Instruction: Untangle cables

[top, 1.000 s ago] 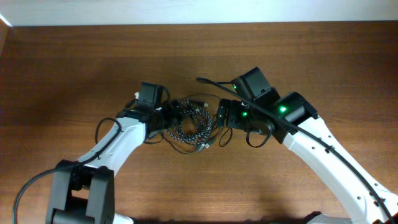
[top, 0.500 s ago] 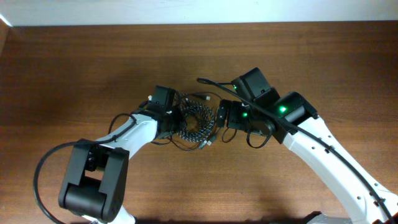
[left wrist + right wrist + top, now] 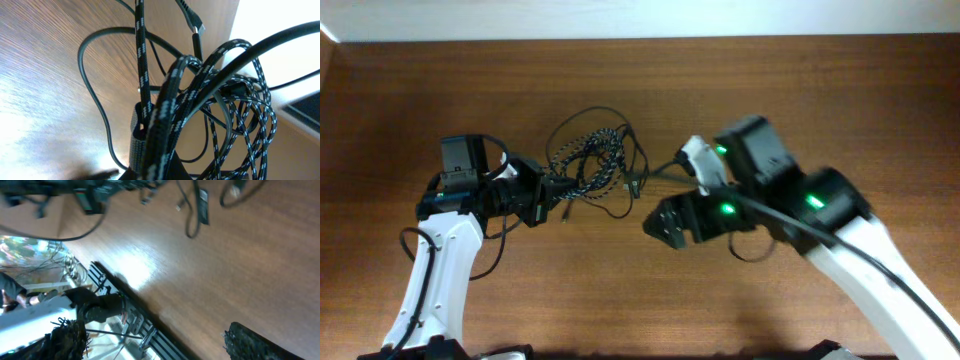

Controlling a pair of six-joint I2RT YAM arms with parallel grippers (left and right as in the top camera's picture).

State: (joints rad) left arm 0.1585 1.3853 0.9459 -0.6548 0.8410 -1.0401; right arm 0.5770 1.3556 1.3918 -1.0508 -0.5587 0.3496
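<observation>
The cables (image 3: 588, 163) hang as one tangled bundle left of the table's middle: a black-and-white speckled cord (image 3: 172, 95) looped through thin black cords (image 3: 92, 95). My left gripper (image 3: 550, 190) is shut on the bundle's left end. In the left wrist view the speckled cord runs straight out from the shut jaws beside a ribbed pad (image 3: 136, 145). A small plug end (image 3: 633, 184) dangles at the bundle's right. My right gripper (image 3: 658, 222) is open to the right of the bundle, apart from it, with nothing between its fingertips (image 3: 252, 342). Loose cord ends (image 3: 200, 207) show at the top of its view.
The brown wooden table (image 3: 640, 290) ends at a pale wall strip (image 3: 640, 18) along the back. The thick black wires fixed to the arms loop beside the left arm (image 3: 430, 265) and the right arm (image 3: 840, 240).
My left gripper has shut on the cable bundle and lifted it up off the table. My right arm has pulled back from the bundle toward the front.
</observation>
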